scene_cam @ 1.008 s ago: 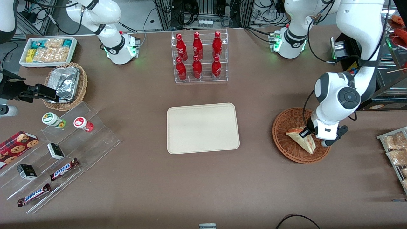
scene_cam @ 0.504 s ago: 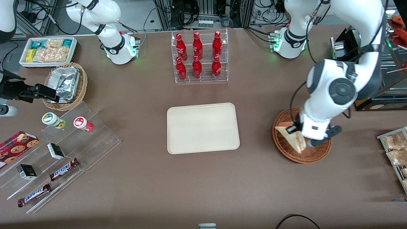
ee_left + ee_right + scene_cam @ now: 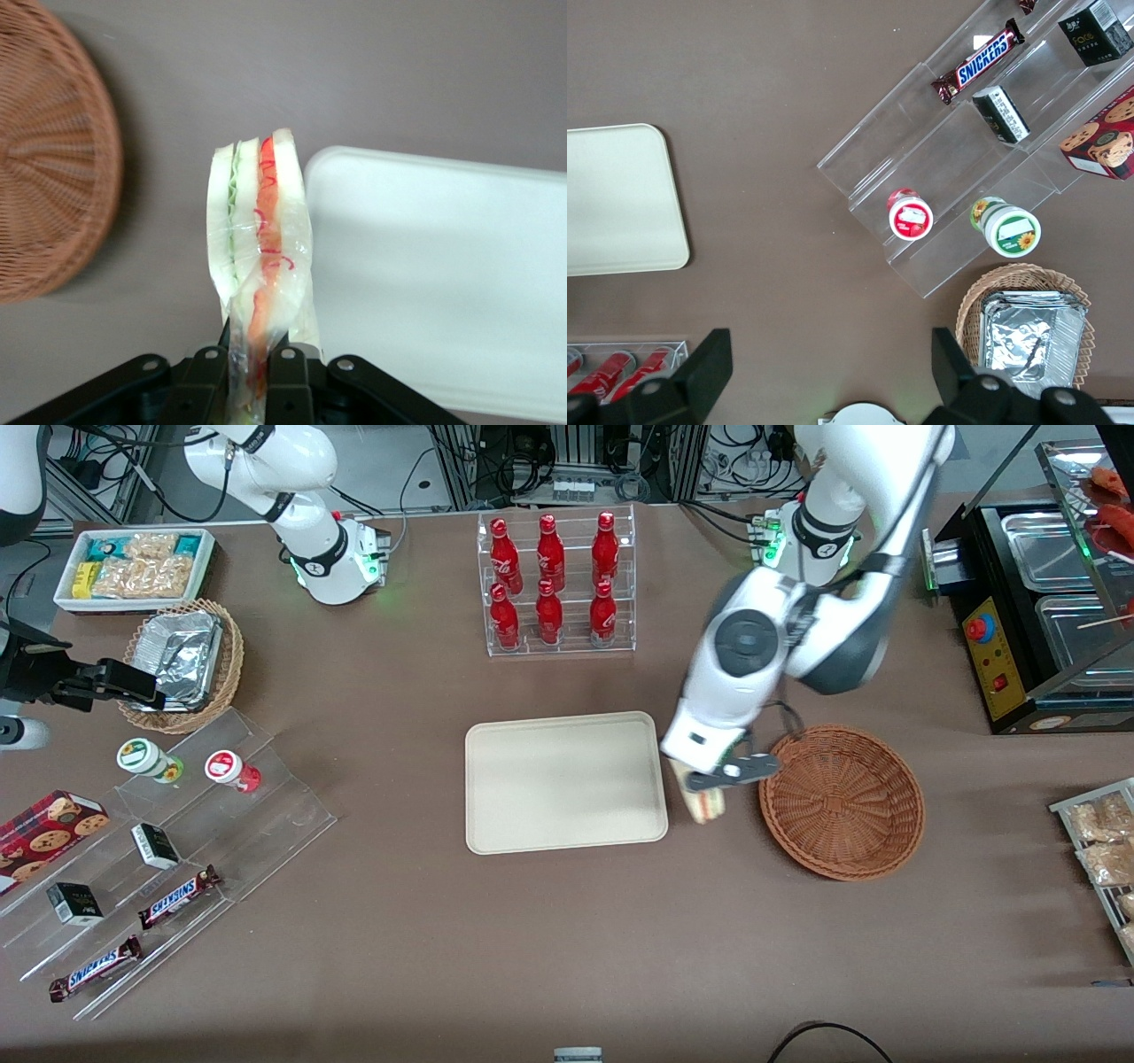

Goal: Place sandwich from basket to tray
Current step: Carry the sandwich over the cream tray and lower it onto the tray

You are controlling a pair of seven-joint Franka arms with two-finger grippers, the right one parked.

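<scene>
L arm bent low over table, wrist angled down; claw [image 3: 249, 372] w/ 2 fingers clamped tight.

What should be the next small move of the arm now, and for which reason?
Probably carry on sideways until over the tray. The end effector is shut on the sandwich, which hangs above bare table between the empty basket and the tray's edge, not yet over it.

White arm, grey joints, black claw [image 3: 248, 376]
</scene>
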